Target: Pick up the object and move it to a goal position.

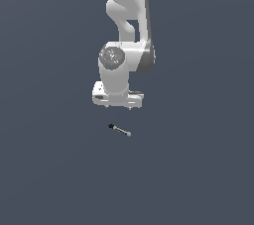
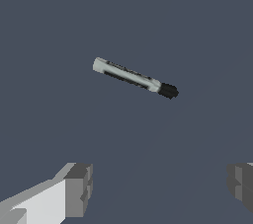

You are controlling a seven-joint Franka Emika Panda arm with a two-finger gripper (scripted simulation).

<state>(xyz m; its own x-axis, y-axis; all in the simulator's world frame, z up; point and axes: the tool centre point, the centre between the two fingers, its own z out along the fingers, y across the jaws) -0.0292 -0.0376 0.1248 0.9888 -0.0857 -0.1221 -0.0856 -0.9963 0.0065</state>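
The object, a thin grey-silver stick with a black tip, lies flat on the grey tabletop, black end toward ten o'clock in the exterior view. It is free, touched by nothing. The gripper hangs above it at roughly twelve o'clock, well apart, with its jaws spread wide; in the wrist view both pads sit far to either side, and the stick lies beyond the span between them, only slightly left of centre. The step in hand looks like the approach. Done well, it means bringing the gripper over the stick's middle, turning the wrist so the pads close across the thin shaft, then descending almost to the surface before closing.
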